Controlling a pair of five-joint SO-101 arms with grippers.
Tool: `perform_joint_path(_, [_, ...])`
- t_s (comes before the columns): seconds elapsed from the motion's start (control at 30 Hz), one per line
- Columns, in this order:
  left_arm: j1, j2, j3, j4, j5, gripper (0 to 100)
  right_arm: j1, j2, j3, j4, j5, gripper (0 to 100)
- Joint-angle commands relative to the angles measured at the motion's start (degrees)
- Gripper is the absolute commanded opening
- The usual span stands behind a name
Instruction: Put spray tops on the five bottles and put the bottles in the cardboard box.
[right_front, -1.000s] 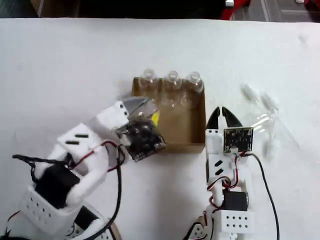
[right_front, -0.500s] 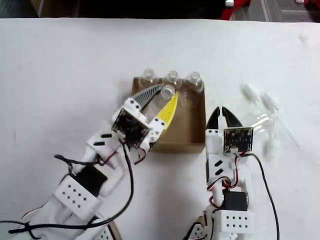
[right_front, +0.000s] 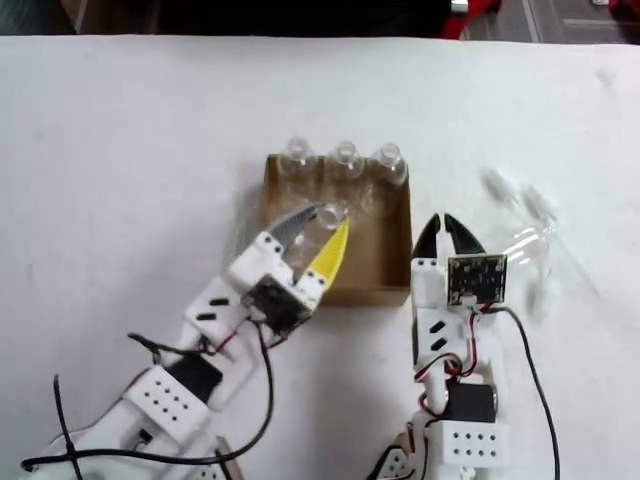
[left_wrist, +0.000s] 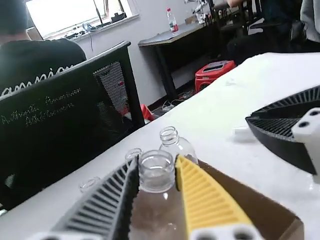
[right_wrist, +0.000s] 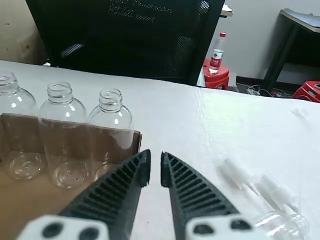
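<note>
Clear round plastic bottle (left_wrist: 156, 172), neck open with no top on it, is clamped upright between the left gripper's (right_front: 330, 215) ribbed grey and yellow jaws over the brown cardboard box (right_front: 370, 293). Three more bottles (right_front: 345, 160) stand along its far wall. The right gripper's (right_front: 442, 218) black ribbed jaws are slightly apart, just beside the box.

Open cardboard box (right_front: 375, 291): I see three clear uncapped bottles (right_front: 345, 160) upright along its far wall. Fourth bottle (left_wrist: 156, 172), uncapped, held in my left gripper (right_front: 331, 218) over the box. Spray tops (right_front: 520, 198) and fifth bottle (right_front: 525, 245) lie on the table to its right.
</note>
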Motion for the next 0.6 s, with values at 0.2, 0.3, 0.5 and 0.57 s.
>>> perform_joint_path(0.2, [-2.68, 3.12, -2.02, -5.27, 17.14, 2, 0.04, 0.57, 0.35, -1.54, 0.7, 2.9])
perform_joint_path(0.3, [-5.14, 12.88, -6.59, -5.36, 17.49, 2, 0.04, 0.57, 0.35, -1.54, 0.7, 2.9])
perform_joint_path(0.5, [-4.7, 30.55, -10.64, -16.0, 20.4, 2, -0.04, 0.57, 0.35, -1.54, 0.7, 2.9])
perform_joint_path(0.57, [-4.88, 33.27, -8.79, -23.91, 18.99, 2, -0.04, 0.57, 0.35, -1.54, 0.7, 2.9])
